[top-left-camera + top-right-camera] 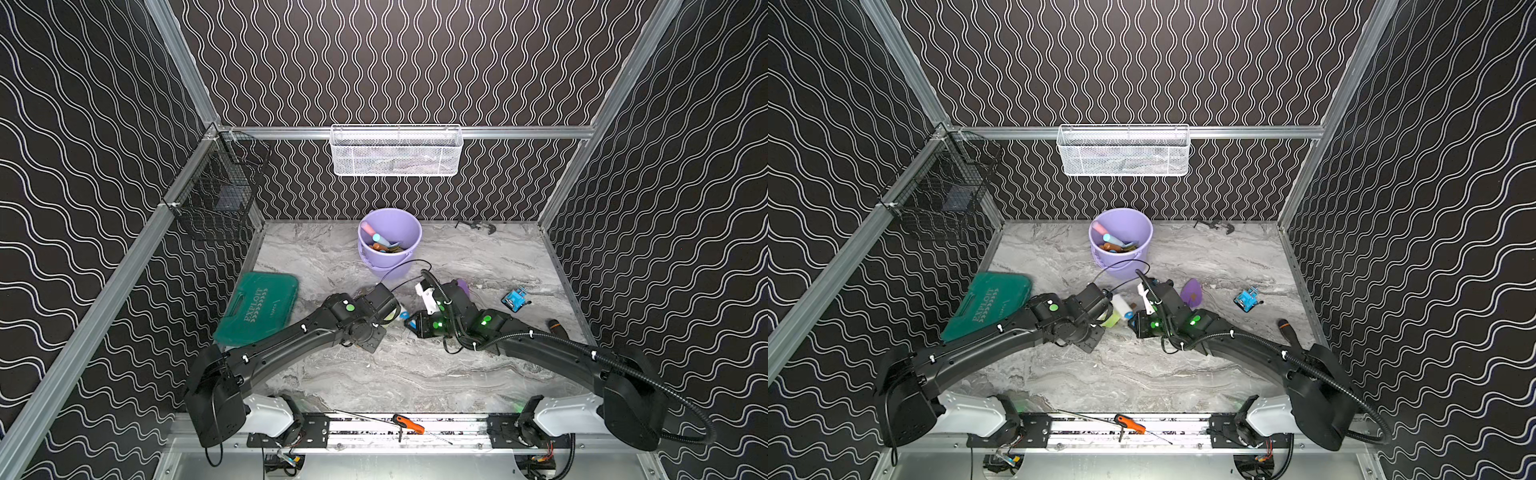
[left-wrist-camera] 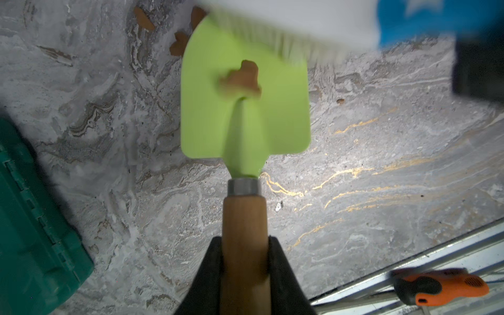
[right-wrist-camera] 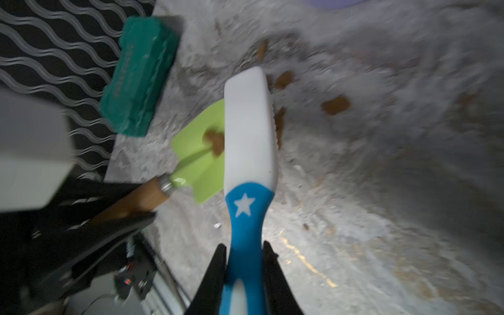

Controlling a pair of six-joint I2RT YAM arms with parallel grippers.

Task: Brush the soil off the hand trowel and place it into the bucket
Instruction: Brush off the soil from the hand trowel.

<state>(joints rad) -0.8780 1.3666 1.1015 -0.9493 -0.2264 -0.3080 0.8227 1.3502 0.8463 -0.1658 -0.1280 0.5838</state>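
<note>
Trowel (image 2: 245, 109): lime blade, wooden handle clamped in left pincer (image 2: 244, 242), above table (image 2: 381, 191). Brush (image 3: 248, 122): gripped by right pincer (image 3: 244, 251), bristles on blade tip; risk of handle twisting loose under hard stroke. Soil (image 2: 240, 81): clump at blade neck; risk of being missed by short stroke.

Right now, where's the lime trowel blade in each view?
In a top view: lime trowel blade mid-table, in front of the bucket.
In a top view: same spot, beside the white brush.
Left wrist: mid-picture, soil clump on it.
Right wrist: partly behind the brush, soil showing.
Shared landmark: green case, visible in all four.
</note>
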